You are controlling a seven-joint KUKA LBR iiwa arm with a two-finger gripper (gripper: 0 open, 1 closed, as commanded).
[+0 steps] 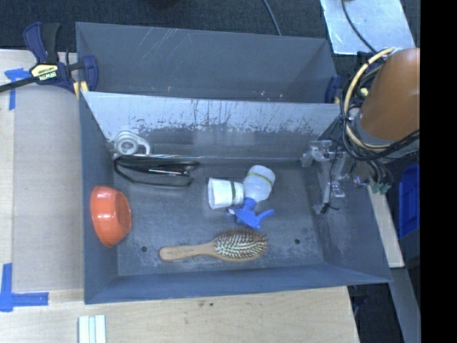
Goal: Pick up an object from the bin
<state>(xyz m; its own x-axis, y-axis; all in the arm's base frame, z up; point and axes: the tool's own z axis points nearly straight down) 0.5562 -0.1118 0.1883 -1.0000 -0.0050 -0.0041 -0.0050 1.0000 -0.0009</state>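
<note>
A smooth, rounded orange cover (391,95) is wrapping the arm's wrist and catching a soft sheen. Black cables (355,131) and a yellowish one are looping round its edge and trailing beneath it. Below, the gripper (326,204) is showing as slim grey metal, with what may be small fittings on its bracket

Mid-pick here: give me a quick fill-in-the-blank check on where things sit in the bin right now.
1. The bowl by the left wall of the bin is coloured ____.
2. The hairbrush lies with its handle pointing to the view's ____.
3. The white spray bottle has a ____ trigger.
4. The gripper hangs over the bin's ____ side.

Missing words: orange; left; blue; right.
</note>
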